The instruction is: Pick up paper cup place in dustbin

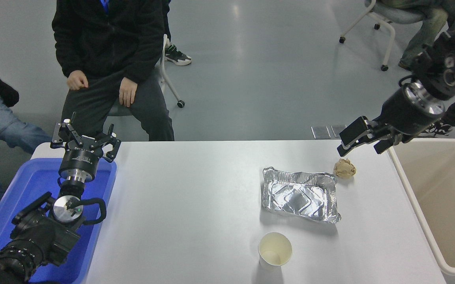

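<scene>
The right claw (360, 142) hangs over the far right corner of the tabletop (195, 205), fingers spread apart and gripping nothing, its arm slanting down from the upper right edge. Just below its tips sits the crumpled brown paper ball (344, 168), close under the claw but not touching it. Right beside the ball, nearer the camera, lies the foil tray (299, 194), its long side running left to right. Further toward the camera, near the front edge, there's the paper cup (275, 250), standing upright on its base, mouth pointing straight up, cream inside showing, long axis vertical, well apart from the claw and untouched. Off to the right, past the tabletop's edge, stands the dustbin (416, 205), big and beige, open top up, its near rim hard against the tabletop side. Swing across to the lower left: the left claw (85, 138) is parked over the blue bin (22, 185), fingers splayed open, nothing between them. Beyond the far edge a person in a black jacket (109, 43) sits on a chair with hands on thighs, and another seated person (420, 23) shows at the top right.
</scene>
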